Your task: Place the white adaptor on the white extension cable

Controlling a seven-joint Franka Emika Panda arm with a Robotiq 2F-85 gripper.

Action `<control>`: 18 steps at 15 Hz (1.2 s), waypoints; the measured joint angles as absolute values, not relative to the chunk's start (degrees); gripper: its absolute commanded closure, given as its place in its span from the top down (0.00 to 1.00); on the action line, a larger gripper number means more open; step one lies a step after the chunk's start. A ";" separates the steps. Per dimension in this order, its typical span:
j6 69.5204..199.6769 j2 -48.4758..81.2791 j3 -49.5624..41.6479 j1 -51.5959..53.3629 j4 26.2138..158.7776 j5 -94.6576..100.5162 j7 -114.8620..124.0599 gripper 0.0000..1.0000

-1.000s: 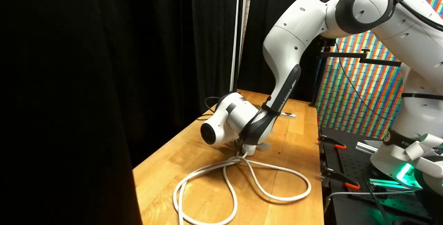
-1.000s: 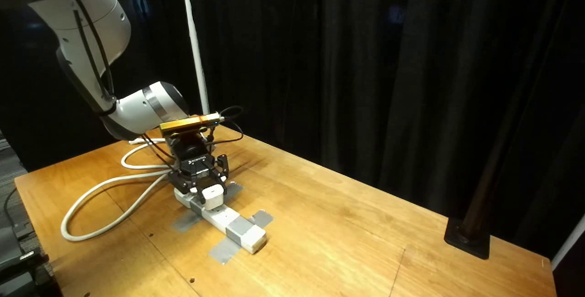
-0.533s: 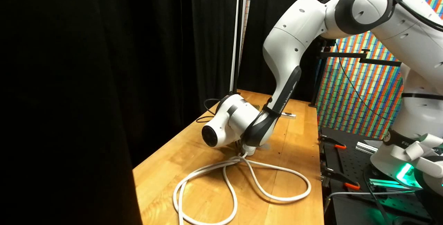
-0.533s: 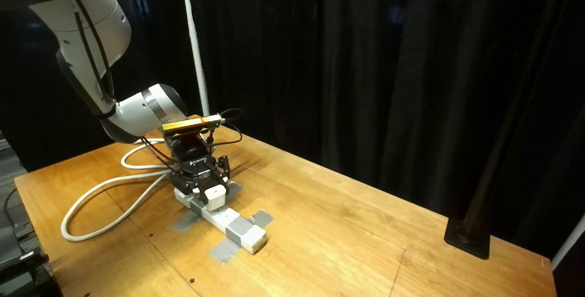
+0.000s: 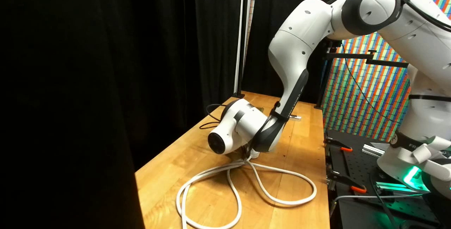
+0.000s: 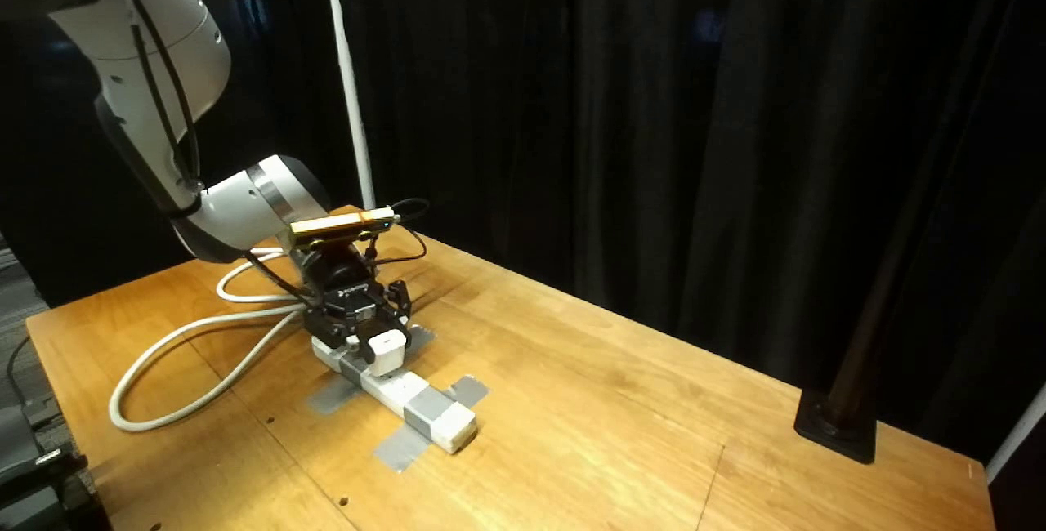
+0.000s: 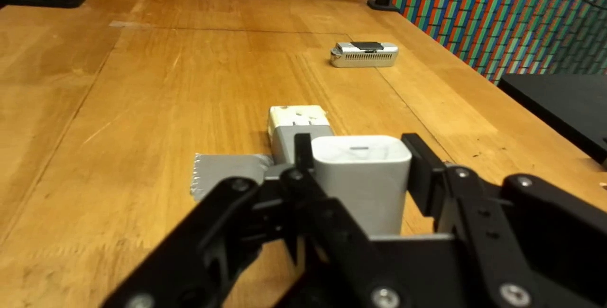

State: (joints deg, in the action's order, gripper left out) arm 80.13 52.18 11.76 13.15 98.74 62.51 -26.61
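White adaptor (image 7: pixel 365 182): sm., cube-like, rounded corners, thin slot in top face. Approx. upright, gripped btwn jaws, directly over socket block (image 6: pixel 398 388) of white ext. cable (image 5: pixel 289 202); contact w/ socket block: can't tell. Socket block narrow, oblong, taped flat to desk (image 6: pixel 621 400). Rest of cable: lg. loops on desk, crossing itself in places.

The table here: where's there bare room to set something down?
In an exterior view, a broad bare patch of table lies between the socket block and the stand. In the wrist view, another lies between the socket block and the silver gadget. It's crowded where the pincer grips the adaptor, with tape and looped cord close by.
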 measured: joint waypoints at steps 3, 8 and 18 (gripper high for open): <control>80.82 52.50 11.76 13.15 98.78 63.45 -26.73 0.99; 81.23 52.02 11.76 12.94 98.73 63.86 -27.04 1.00; 81.21 38.36 12.90 4.04 97.89 51.34 -48.27 1.00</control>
State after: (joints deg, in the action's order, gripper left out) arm 81.21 38.36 12.90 4.04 97.89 51.34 -48.27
